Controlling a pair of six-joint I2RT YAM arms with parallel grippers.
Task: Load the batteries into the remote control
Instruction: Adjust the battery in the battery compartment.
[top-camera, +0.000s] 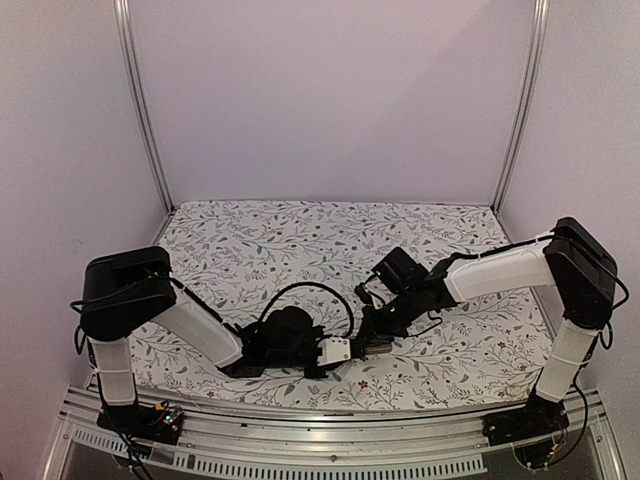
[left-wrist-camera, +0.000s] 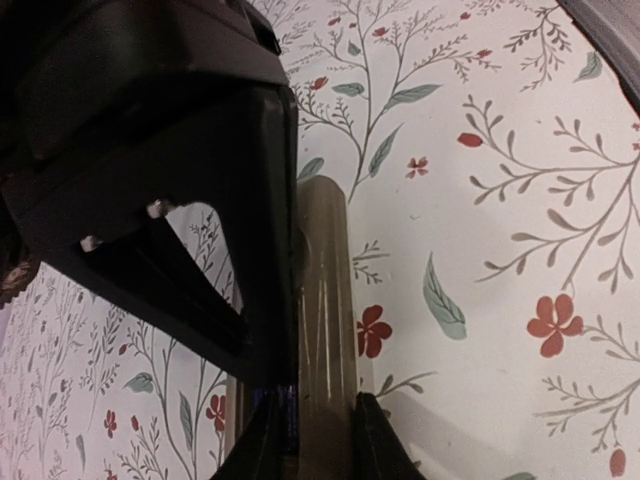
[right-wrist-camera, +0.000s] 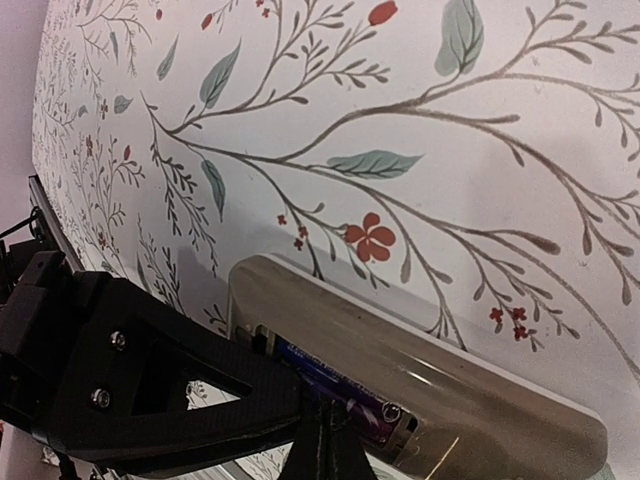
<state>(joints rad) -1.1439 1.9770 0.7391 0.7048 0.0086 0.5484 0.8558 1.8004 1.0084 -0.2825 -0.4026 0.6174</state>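
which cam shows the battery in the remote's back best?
Right wrist. The battery lies in the open back of the remote control, its dark purple side and metal end plain. Left wrist sees the remote edge-on, with only a blue sliver at the bottom. Top external: the battery is too small to make out.

The remote control (top-camera: 336, 350) sits low near the front edge of the table (top-camera: 300, 230), about midway across, its grey-tan back turned up and the battery bay open. One battery (right-wrist-camera: 325, 383), a thin dark cylinder with a blue-purple wrap, lies lengthwise in that bay, metal tip pointing along the remote's length
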